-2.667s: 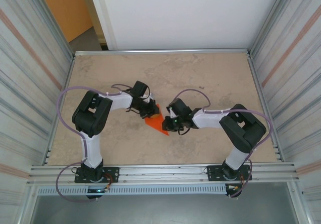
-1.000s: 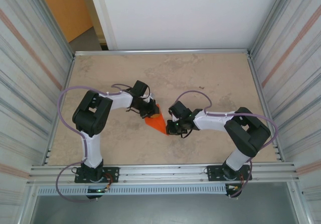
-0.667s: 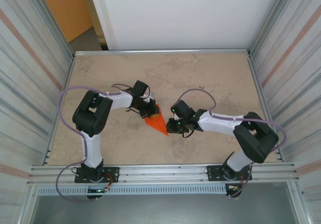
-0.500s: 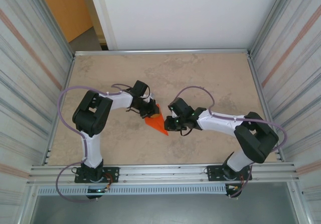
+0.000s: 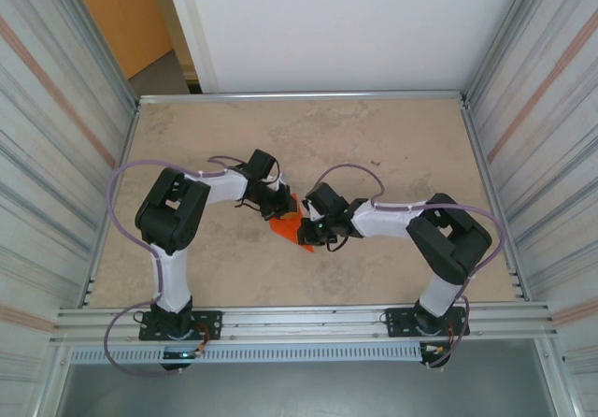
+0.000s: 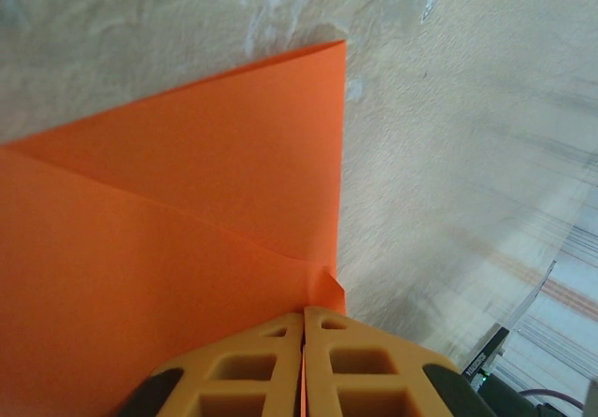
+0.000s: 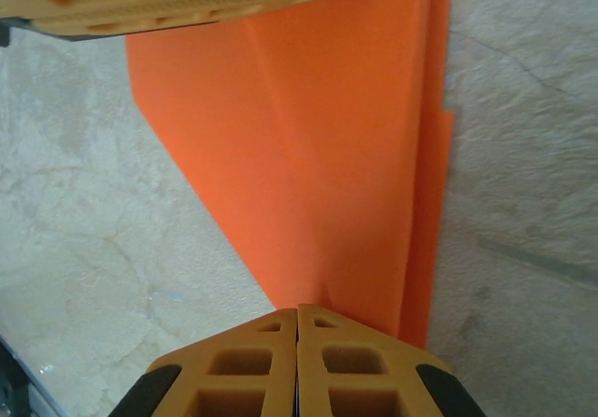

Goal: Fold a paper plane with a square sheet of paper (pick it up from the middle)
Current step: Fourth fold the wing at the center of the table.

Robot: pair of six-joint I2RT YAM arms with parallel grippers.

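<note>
The square sheet of paper (image 5: 291,227) is bright orange and lies folded into a narrow pointed shape on the table between the two arms. My left gripper (image 5: 280,210) is shut on its far edge; in the left wrist view a thin orange edge runs between the closed fingertips (image 6: 304,316), and the paper (image 6: 187,211) spreads out beyond them with a diagonal crease. My right gripper (image 5: 307,233) is shut with its tips (image 7: 297,310) down on the paper's (image 7: 336,155) near pointed end, and nothing shows between its jaws. The left gripper's fingers (image 7: 187,1) cross the top of the right wrist view.
The beige tabletop (image 5: 392,146) is bordered by metal rails, with corrugated walls (image 5: 56,118) close on both sides and a white panel (image 5: 327,24) at the back. The arm bases stand on the front rail (image 5: 299,322). Cables loop off both arms.
The right gripper shifted a little to the right, opened slightly, then came back left and shut over the paper's pointed end. The left gripper and the paper stayed in place.
</note>
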